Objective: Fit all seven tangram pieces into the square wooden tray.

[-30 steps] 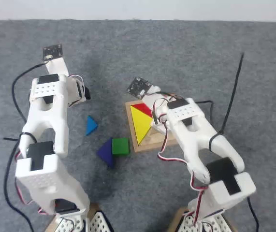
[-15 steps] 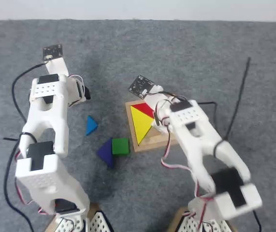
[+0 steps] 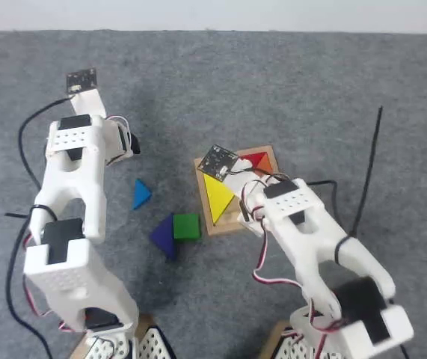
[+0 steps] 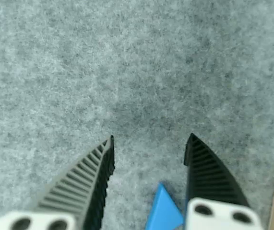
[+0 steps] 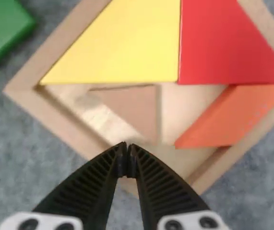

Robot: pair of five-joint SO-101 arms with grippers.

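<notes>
The right gripper (image 5: 125, 148), pinched closed on nothing, hangs over the square wooden tray (image 5: 41, 112) holding smooth yellow (image 5: 122, 45) and red triangles (image 5: 218, 43), while the left gripper (image 4: 148, 143) gapes wide over a blue triangle (image 4: 164, 213) on the fuzzy grey mat (image 4: 127, 62).

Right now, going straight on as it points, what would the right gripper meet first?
Likely the small tan triangle in the square wooden tray, between the yellow triangle and the orange piece; depth below the right gripper is unclear.

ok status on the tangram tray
Left claw open by blue triangle. Right claw shut, empty, over tray. Yellow, red, orange in; green outside.
</notes>
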